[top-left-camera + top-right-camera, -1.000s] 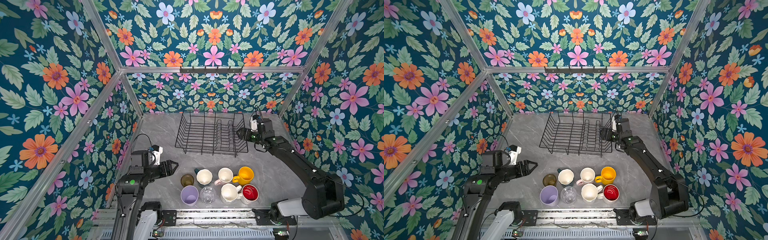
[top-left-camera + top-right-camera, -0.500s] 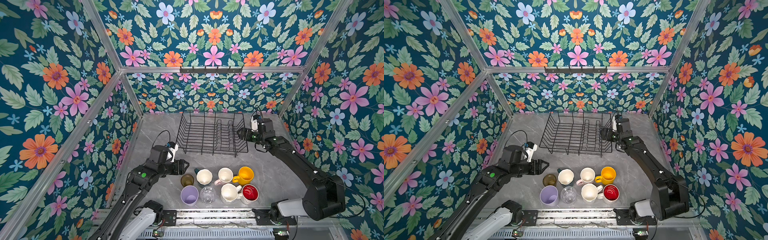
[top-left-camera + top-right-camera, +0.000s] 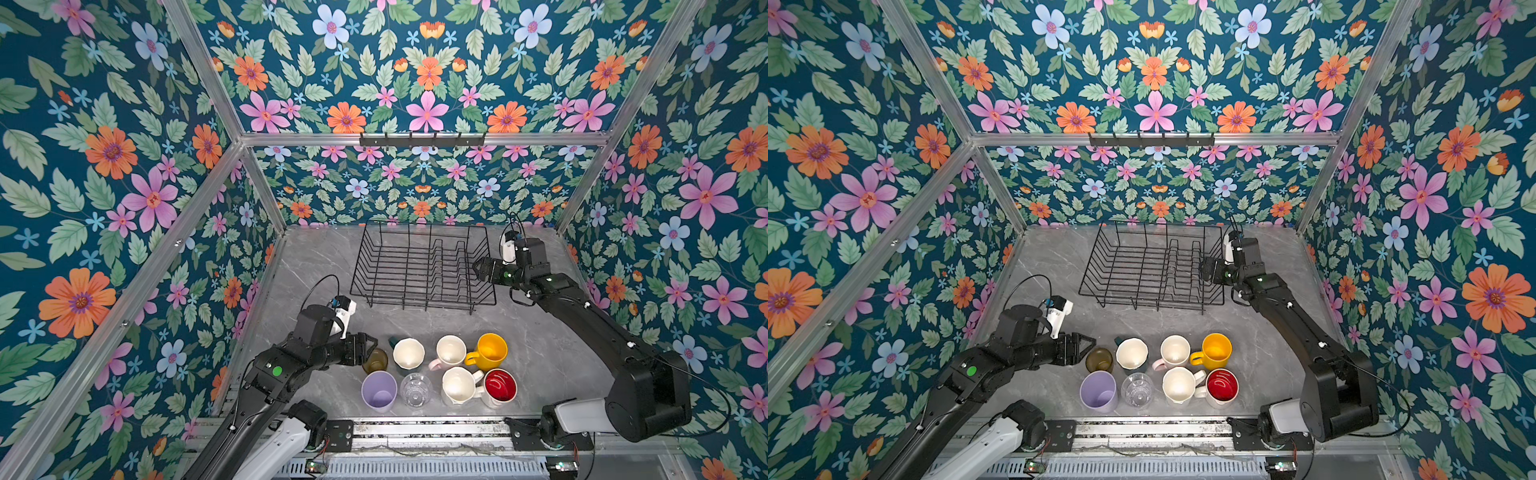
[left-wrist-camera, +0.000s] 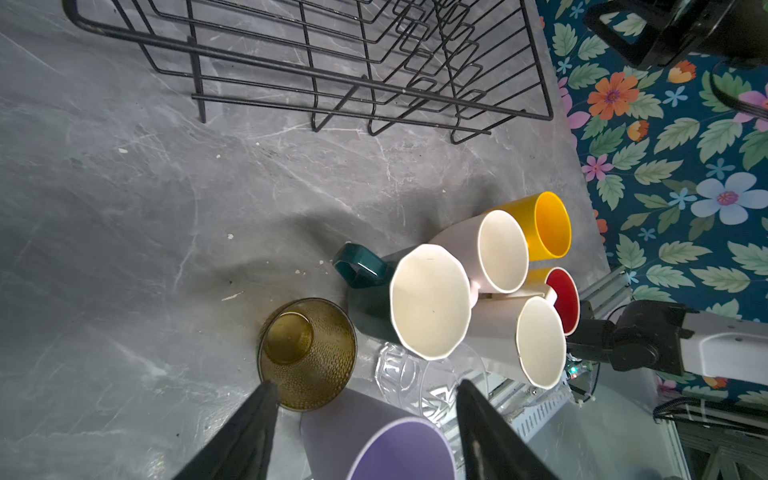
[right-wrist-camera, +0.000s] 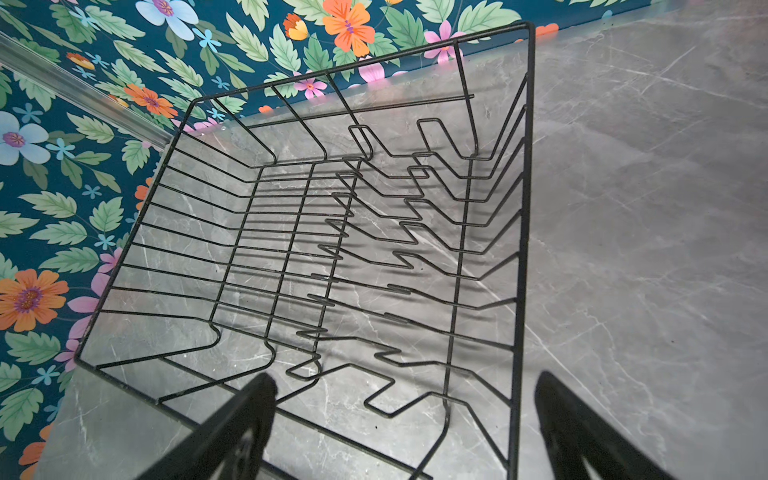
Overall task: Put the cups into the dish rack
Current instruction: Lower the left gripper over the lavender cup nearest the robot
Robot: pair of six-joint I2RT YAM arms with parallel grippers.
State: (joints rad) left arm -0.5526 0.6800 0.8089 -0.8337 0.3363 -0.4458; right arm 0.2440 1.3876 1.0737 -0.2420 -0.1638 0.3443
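Olive-brown dimpled glass (image 4: 307, 353) looks like the pick in hand. The left claw (image 4: 365, 386) has its black fingers spread and empty. One tip sits at that glass's rim and the other is short of the clear faceted glass (image 4: 399, 370). All eight cups stand upright in two rows near the front of the grey marbled desk (image 3: 316, 266), well apart from the black wire dish rack (image 5: 524, 208), which sits empty toward the back. The right claw (image 5: 405, 378) hovers at the rack's right side, fingers wide apart and holding nothing.

To grasp well, the left claw probably needs to shift sideways so both fingers straddle the olive glass alone, clear of the lilac plastic tumbler (image 4: 399, 449) and the dark teal mug (image 4: 365, 266) just beside it. The glass narrows toward its base and may slip, so a slow, centred squeeze seems wise.
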